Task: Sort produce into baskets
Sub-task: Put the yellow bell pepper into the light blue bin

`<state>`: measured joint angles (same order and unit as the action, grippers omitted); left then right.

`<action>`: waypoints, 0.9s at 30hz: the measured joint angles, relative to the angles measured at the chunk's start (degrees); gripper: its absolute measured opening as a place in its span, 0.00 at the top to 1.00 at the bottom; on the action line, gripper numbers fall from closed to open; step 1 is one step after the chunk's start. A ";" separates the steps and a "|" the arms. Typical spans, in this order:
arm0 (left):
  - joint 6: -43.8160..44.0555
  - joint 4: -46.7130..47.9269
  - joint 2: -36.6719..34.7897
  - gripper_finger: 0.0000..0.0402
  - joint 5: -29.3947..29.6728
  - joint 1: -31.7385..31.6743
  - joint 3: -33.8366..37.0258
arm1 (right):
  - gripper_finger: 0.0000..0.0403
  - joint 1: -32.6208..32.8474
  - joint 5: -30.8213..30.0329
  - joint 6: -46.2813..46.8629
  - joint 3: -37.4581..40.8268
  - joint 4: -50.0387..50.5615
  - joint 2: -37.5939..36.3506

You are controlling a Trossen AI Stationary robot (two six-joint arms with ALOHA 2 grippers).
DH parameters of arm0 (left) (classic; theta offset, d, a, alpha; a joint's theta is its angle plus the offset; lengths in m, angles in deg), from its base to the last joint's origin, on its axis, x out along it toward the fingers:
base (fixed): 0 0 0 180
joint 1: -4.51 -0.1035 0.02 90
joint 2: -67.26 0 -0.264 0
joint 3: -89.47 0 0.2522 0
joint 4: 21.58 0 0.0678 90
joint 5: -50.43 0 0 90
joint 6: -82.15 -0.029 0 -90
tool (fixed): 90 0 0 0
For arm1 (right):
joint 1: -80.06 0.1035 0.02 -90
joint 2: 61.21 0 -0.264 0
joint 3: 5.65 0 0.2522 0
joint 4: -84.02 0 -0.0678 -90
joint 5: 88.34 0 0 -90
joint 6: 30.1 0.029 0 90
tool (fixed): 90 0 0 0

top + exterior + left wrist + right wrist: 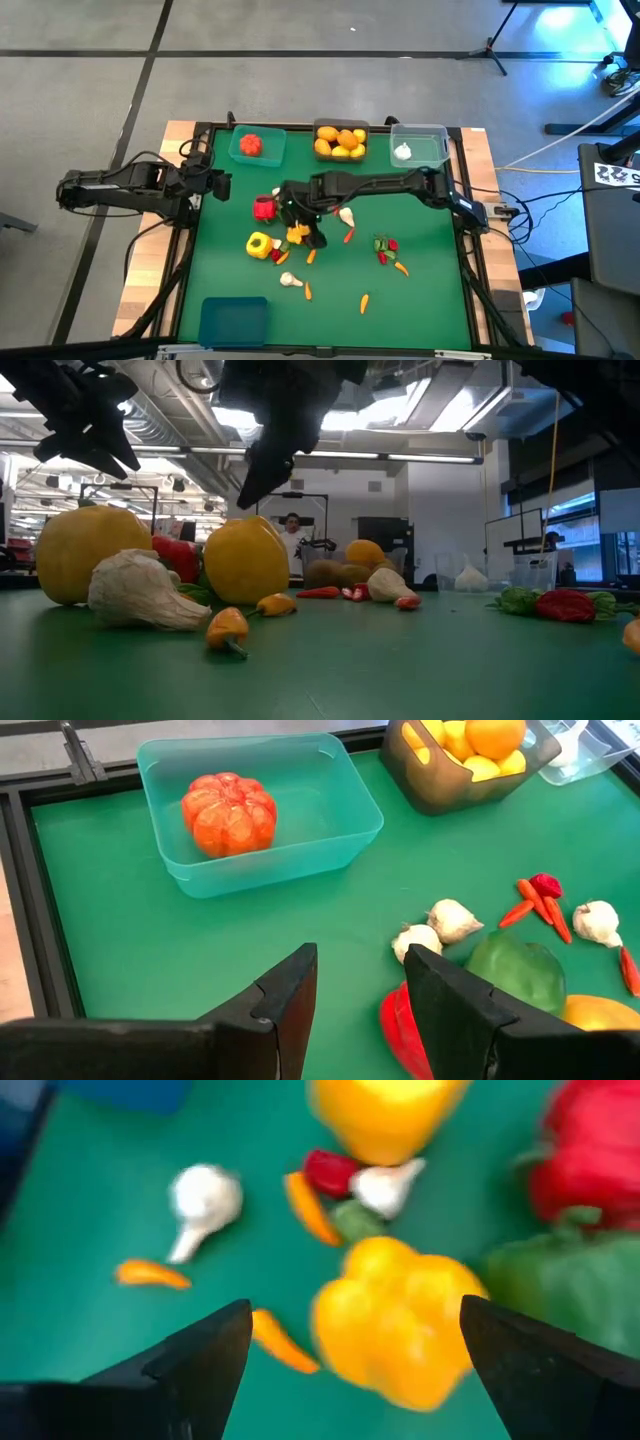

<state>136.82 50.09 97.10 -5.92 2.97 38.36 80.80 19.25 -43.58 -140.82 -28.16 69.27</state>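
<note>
My right gripper (355, 1370) hangs open over the produce heap at the table's middle (303, 226), its fingers apart on either side of a yellow pepper (400, 1320) below them, touching nothing. Around it lie a red pepper (264, 207), a second yellow pepper (259, 245), a green pepper (570, 1285), garlic bulbs (290, 280), and orange and red chillies (385, 250). My left gripper (360, 1000) waits at the table's left edge (220, 186), fingers a little apart and empty.
Along the far edge stand a teal basket (275, 152) with one red fruit, a dark grey basket (341, 126) of oranges and lemons, and a clear basket (430, 150) with a garlic bulb. A blue basket (233, 320) sits at the near left corner.
</note>
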 joint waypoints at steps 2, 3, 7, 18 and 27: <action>-0.25 0.02 0.00 0.63 0.00 0.00 0.00 | 0.13 0.39 -4.40 1.09 1.87 -1.25 -0.12; -0.25 0.04 0.00 0.63 0.00 0.00 0.00 | 0.13 0.74 -7.14 1.10 2.91 -1.92 -0.10; -0.43 0.04 0.00 0.63 0.00 0.00 0.00 | 0.13 2.20 -11.81 0.85 8.30 -9.06 -0.05; -1.04 0.13 0.00 0.63 -0.36 0.00 0.00 | 0.13 4.92 -13.97 4.06 13.01 -15.51 -0.37; -1.20 0.15 0.00 0.63 -0.61 0.00 0.00 | 0.13 4.91 -13.87 4.26 17.58 -16.47 -0.51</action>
<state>135.61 50.24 97.10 -6.53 2.97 38.36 85.71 5.38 -39.31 -123.24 -44.62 68.76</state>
